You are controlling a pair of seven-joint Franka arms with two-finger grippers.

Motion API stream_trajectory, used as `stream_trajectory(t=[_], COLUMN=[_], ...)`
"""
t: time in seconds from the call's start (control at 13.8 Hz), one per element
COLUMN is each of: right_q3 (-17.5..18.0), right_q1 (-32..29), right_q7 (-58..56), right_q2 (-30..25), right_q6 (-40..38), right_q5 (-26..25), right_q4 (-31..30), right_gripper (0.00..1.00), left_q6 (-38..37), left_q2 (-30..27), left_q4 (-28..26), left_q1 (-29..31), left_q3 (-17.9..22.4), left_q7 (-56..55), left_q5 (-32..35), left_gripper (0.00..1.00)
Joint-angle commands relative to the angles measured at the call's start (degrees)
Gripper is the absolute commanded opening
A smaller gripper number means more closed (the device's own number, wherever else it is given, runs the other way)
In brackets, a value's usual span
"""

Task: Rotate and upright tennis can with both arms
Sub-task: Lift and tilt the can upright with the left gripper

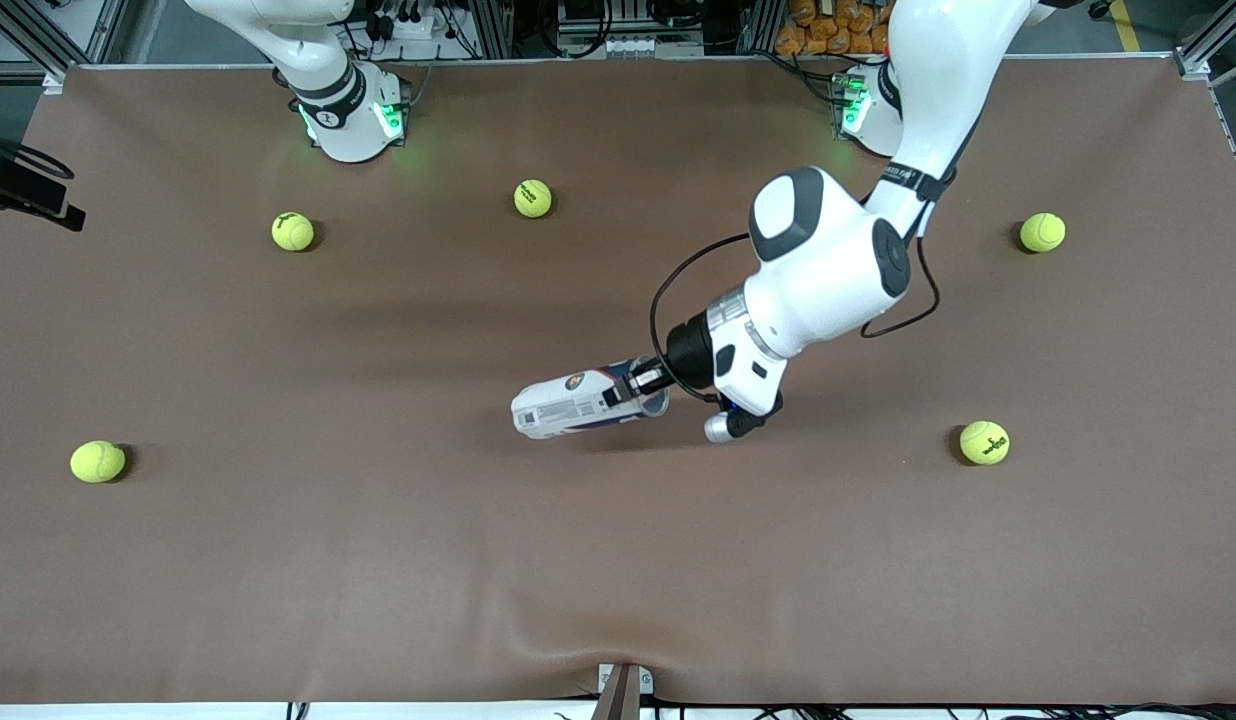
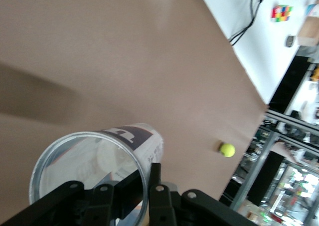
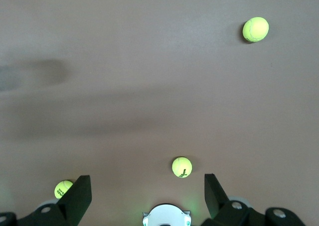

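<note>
One arm has the tennis can: your left gripper pinches its open rim at mid-table, the can's long axis pointing toward the right arm's end, while your right gripper waits, spread open and empty.

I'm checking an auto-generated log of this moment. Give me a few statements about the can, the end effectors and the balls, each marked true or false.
1. The tennis can lies on its side. True.
2. The left end effector grips the can's rim at its open end, one finger inside. True.
3. The right end effector also holds the can. False: it is open, holds nothing, and hangs above the table.
4. Two tennis balls sit inside the can. False: the left wrist view shows no ball inside it.
5. Five tennis balls lie loose on the table. True.
</note>
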Motion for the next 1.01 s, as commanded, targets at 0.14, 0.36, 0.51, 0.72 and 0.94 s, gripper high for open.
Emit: stream_trajectory(t=[0.14, 0.36, 0.51, 0.72, 0.94], right_q3=[0.44, 0.44, 0.44, 0.44, 0.44], right_q1=[-0.63, -0.63, -0.63, -0.63, -0.63], right_q7=[-0.1, -0.09, -0.09, -0.1, -0.01], right_q2=[0.03, 0.03, 0.03, 0.03, 0.03], right_q6=[0.13, 0.31, 0.31, 0.31, 0.31], right_q5=[-0.36, -0.27, -0.36, -0.36, -0.27], right_q4=[0.5, 0.5, 0.5, 0.5, 0.5], right_gripper=[1.0, 1.0, 1.0, 1.0, 1.0], left_q6=[-9.41, -14.34, -16.71, -22.51, -25.94], left_q2=[-1.14, -0.88, -0.62, -0.18, 0.7], left_q4=[3.53, 3.97, 3.98, 4.41, 4.41], left_q1=[-3.43, -7.56, -10.55, -14.07, -16.71], left_q3=[-0.25, 0.1, 0.28, 0.37, 0.37], left_q7=[-14.26, -19.36, -23.49, -25.36, -25.89], left_q5=[18.52, 27.06, 33.82, 42.35, 48.77], left_gripper=[0.0, 0.0, 0.0, 0.0, 0.0])
